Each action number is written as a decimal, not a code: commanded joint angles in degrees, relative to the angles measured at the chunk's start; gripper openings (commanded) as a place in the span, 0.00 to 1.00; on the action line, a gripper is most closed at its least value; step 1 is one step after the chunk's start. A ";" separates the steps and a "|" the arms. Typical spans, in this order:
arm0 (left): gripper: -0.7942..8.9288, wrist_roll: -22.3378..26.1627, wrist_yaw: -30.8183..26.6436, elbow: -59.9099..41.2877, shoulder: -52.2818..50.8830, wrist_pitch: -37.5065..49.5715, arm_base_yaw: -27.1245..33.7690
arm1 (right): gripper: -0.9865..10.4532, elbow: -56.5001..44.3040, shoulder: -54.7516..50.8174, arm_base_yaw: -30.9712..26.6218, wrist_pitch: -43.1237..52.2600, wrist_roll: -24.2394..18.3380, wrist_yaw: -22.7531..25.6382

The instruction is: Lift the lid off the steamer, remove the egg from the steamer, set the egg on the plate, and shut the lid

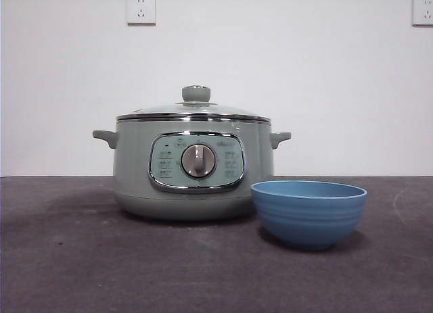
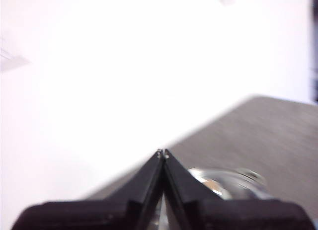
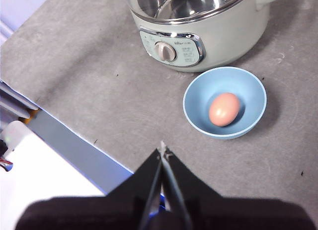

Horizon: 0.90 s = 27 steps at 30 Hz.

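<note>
The pale green steamer stands mid-table with the glass lid sitting on it, knob on top. To its front right is the plate, a blue bowl. In the right wrist view a brown egg lies inside the plate, beside the steamer. My right gripper hangs shut and empty, high above the table in front of the plate. My left gripper is shut and empty too, with a blurred part of the shiny lid below it.
The dark grey table runs to a white wall with two sockets. In the right wrist view the table's near edge has a blue strip and white floor beyond it. No arm shows in the front view.
</note>
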 commanded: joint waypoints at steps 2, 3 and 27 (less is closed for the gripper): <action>0.08 -1.22 -0.35 -15.56 -8.33 11.30 6.43 | 0.09 -0.04 -0.09 0.13 0.33 0.52 0.15; 0.08 -1.22 -0.50 -19.10 -10.45 13.11 7.69 | 0.09 -0.04 -0.09 0.13 0.33 0.52 0.17; 0.08 -10.56 -17.73 -66.75 -43.80 17.09 12.17 | 0.09 -0.04 -0.09 0.13 0.33 0.52 0.17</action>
